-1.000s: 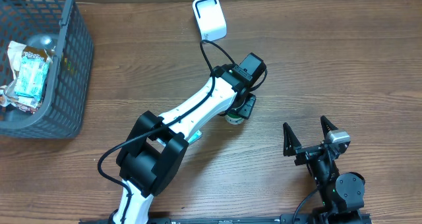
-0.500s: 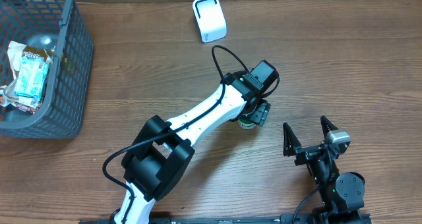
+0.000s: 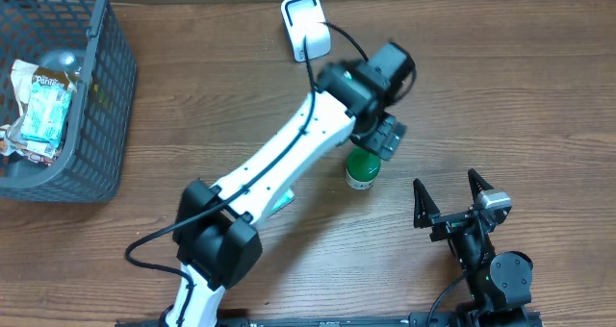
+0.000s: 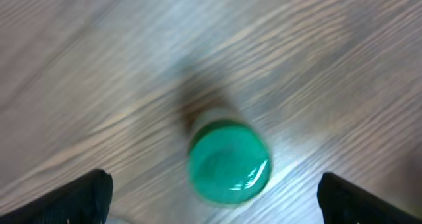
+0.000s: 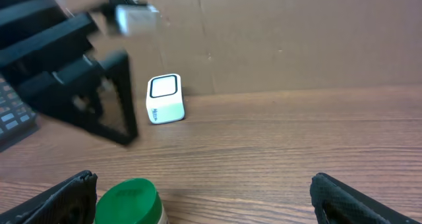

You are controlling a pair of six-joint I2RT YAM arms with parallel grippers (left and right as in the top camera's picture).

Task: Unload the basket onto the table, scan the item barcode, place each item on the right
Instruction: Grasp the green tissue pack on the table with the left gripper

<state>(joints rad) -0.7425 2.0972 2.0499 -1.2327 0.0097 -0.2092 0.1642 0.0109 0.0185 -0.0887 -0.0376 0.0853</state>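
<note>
Green-capped bottle (image 3: 362,168) stands upright on the bench (image 3: 520,87), directly under my left hand (image 3: 383,135) and well clear of it. That hand is spread wide and holds nothing. In the wrist view its two fingertips (image 4: 86,194) sit far out to either side, and the round cap (image 4: 229,161) is centred in the gap between them, touching neither. My right hand (image 3: 448,197) is also spread and empty. It is held well above the bench with the bottle a little ahead of it and off to its left. The white scanner (image 3: 306,26) lies beyond my left hand, well apart from the bottle. From above I see little more than the glossy green lid and a hint of a pale body under it. Any label or barcode would be on the side wall, and I cannot make it out from here. I judge the bottle to be small, light and stiff, probably plastic, with a smooth round wall that could slip or roll in a loose pinch. It also looks broad enough at the base not to tip if nudged. I would take it across the body just below the cap, fingers squarely opposite each other. That leaves the label side free to turn toward the scanner's window.
</note>
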